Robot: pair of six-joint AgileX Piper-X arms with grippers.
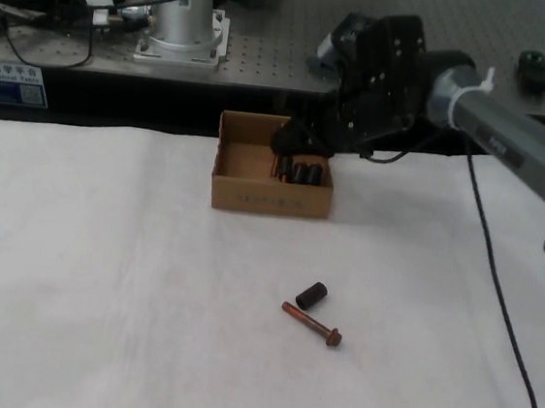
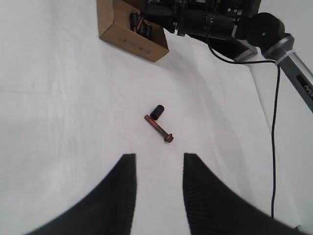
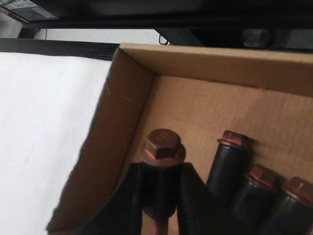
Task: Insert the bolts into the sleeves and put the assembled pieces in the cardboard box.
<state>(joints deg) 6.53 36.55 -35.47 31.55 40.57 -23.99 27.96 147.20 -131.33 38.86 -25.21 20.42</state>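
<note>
1. Clenching one assembled piece (image 3: pixel 163 147) in the right gripper (image 3: pixel 161 171), low inside the cardboard box (image 1: pixel 271 201) at far centre, beside three finished pieces (image 3: pixel 230 164).
2. Holding the left gripper (image 2: pixel 159 159) spread and empty above the cloth (image 1: pixel 99 274), near side.
3. Lying on that cloth, nearer than the box: loose bolt (image 1: pixel 311 324) just beside loose sleeve (image 1: pixel 312 295).

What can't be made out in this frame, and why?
Right wrist view: the held piece in the right hand runs off the picture's edge, so whether it touches the cardboard box is unknown.
High view: the right arm's fingers hide part of the held piece.
Left wrist view: the same arm covers part of the box; its contents cannot be counted.
</note>
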